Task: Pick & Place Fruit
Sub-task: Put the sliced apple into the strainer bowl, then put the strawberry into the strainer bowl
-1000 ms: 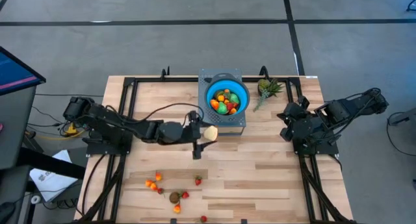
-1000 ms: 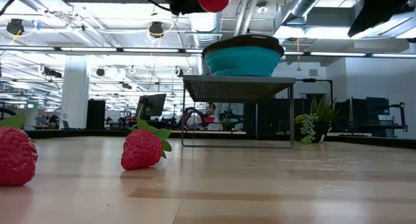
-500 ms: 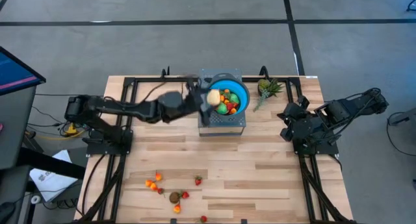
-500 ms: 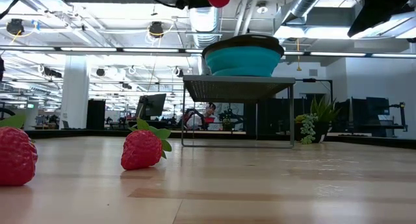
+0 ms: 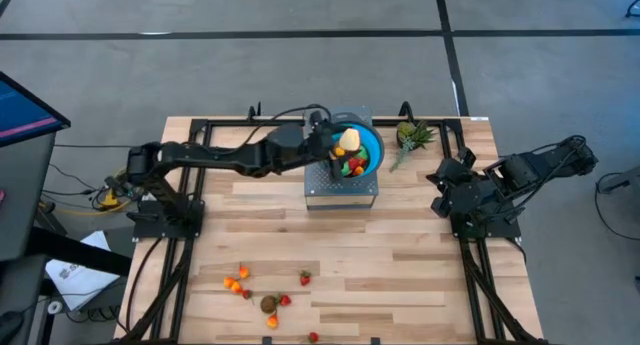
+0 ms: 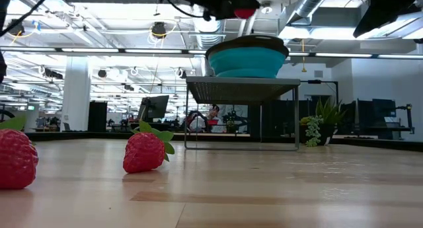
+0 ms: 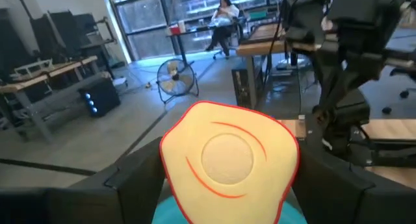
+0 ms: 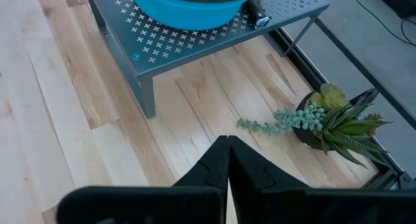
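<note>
I see an open office hall behind: ceiling ducts, desks, a floor fan (image 7: 174, 79). Wooden table (image 5: 400, 265) carries a grey perforated stand (image 5: 340, 188) with the blue bowl (image 5: 372, 143) of fruit. My left gripper (image 5: 343, 142) pinches a pale yellow fruit (image 5: 350, 140) over the bowl. Right gripper (image 8: 228, 160) pressed together, parked right, near a potted succulent (image 8: 331, 123). Loose fruits (image 5: 270, 303) lie on the near boards; strawberry (image 6: 146, 149) closest.

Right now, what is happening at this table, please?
The left gripper holds a pale yellow fruit over the blue bowl, which sits on a metal stand and already has several fruits in it. It has not let go yet. More fruits lie on the near side of the table. The right gripper is shut and waits at the right side.
</note>
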Controlling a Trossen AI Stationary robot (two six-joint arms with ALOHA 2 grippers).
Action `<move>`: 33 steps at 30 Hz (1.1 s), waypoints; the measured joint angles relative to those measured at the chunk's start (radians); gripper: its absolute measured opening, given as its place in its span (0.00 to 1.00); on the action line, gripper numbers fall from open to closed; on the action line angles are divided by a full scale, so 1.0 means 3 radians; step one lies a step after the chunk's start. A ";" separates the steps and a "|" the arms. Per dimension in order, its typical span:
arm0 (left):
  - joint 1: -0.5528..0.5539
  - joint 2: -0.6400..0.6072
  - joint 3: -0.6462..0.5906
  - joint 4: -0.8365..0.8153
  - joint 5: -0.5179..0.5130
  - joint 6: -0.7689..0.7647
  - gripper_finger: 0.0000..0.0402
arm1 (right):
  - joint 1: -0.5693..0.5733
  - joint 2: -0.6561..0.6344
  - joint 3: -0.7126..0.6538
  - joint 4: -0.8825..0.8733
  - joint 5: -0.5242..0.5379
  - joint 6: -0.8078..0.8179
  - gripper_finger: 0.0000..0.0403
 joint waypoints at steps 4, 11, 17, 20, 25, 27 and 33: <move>0.0048 0.0138 0.0014 0.0025 0.0000 -0.0005 0.71 | 0.0000 0.0000 0.0000 0.0000 0.0000 0.0000 0.00; 0.0108 0.0253 0.0014 0.0018 0.0000 -0.0008 0.71 | 0.0000 0.0000 0.0000 0.0001 -0.0001 0.0000 0.00; 0.0165 0.0256 0.0014 0.0016 0.0000 -0.0017 0.72 | 0.0000 -0.0001 0.0000 0.0001 -0.0001 0.0000 0.00; 0.0197 0.0256 0.0014 0.0016 0.0000 -0.0169 0.74 | 0.0000 0.0000 0.0000 0.0000 -0.0001 0.0000 0.00; 0.0217 0.0256 0.0014 0.0017 0.0000 -0.0291 0.77 | 0.0000 -0.0001 0.0000 0.0000 -0.0001 0.0000 0.00; 0.0217 0.0256 0.0014 0.0014 0.0001 -0.0291 0.79 | 0.0000 0.0000 0.0000 0.0000 -0.0002 0.0000 0.00; 0.0217 0.0245 0.0012 0.0012 0.0003 -0.0297 0.84 | 0.0000 0.0000 0.0000 0.0000 -0.0003 0.0000 0.00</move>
